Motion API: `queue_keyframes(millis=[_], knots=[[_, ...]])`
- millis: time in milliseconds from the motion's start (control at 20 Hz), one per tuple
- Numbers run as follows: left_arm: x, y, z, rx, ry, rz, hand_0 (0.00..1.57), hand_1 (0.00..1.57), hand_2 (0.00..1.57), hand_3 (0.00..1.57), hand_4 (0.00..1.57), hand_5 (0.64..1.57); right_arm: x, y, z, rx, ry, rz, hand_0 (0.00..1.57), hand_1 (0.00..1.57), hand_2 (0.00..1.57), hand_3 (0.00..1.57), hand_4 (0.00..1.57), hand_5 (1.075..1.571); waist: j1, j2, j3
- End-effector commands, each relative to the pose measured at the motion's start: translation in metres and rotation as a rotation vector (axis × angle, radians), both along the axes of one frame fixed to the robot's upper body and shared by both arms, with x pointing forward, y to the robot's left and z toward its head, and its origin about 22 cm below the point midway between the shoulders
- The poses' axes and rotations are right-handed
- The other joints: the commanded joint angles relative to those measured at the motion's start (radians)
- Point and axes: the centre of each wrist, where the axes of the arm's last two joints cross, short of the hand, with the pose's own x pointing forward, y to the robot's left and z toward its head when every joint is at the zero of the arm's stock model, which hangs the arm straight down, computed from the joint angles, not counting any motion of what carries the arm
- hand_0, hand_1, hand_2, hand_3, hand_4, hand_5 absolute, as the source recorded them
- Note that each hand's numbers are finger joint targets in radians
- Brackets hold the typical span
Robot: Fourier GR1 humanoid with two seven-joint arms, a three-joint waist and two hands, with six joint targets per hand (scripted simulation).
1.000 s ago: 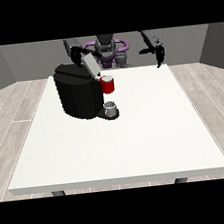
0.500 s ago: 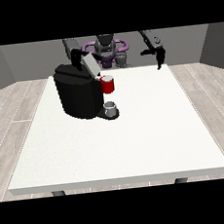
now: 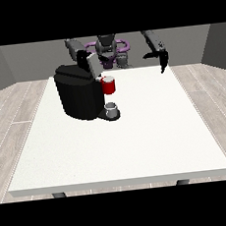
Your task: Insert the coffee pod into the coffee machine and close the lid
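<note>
White worktop (image 3: 118, 144) over pale wood floor, grey walls behind. Black coffee machine (image 3: 78, 91) at far left part of worktop, lid (image 3: 91, 63) raised. Red thing at the machine (image 3: 108, 85) on its front; grey thing (image 3: 111, 108) on the base below, can't tell if pod. Hand at view's left (image 3: 84, 56) by the lid, fingers unclear. Hand at view's right (image 3: 161, 59) above far edge, fingers hanging relaxed, holding nothing.
</note>
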Motion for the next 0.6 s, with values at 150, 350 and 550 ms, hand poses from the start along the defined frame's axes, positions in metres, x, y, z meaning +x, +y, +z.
queue_keyframes(millis=[150,350,550], knots=[[-0.002,0.018,-0.009,-0.015,0.031,0.007,0.0,0.0,0.0,0.0,0.39,1.571,0.003,0.035,0.0,-0.079,0.035,0.077,0.0,0.0,0.0,0.0,0.36,1.571,0.006,0.014,0.0062],[-0.001,-0.005,-0.009,-0.017,0.023,-0.033,0.0,0.0,0.0,0.0,0.34,1.571,0.009,0.055,0.003,-0.089,0.043,0.036,0.0,0.0,0.0,0.0,0.44,1.571,0.062,0.004,0.0065],[0.007,-0.008,-0.011,-0.023,0.042,-0.032,0.0,0.0,0.0,0.0,0.35,1.571,0.023,0.068,0.042,-0.116,0.037,0.066,0.0,0.0,0.0,0.0,0.39,1.571,0.051,0.011,0.0065]])
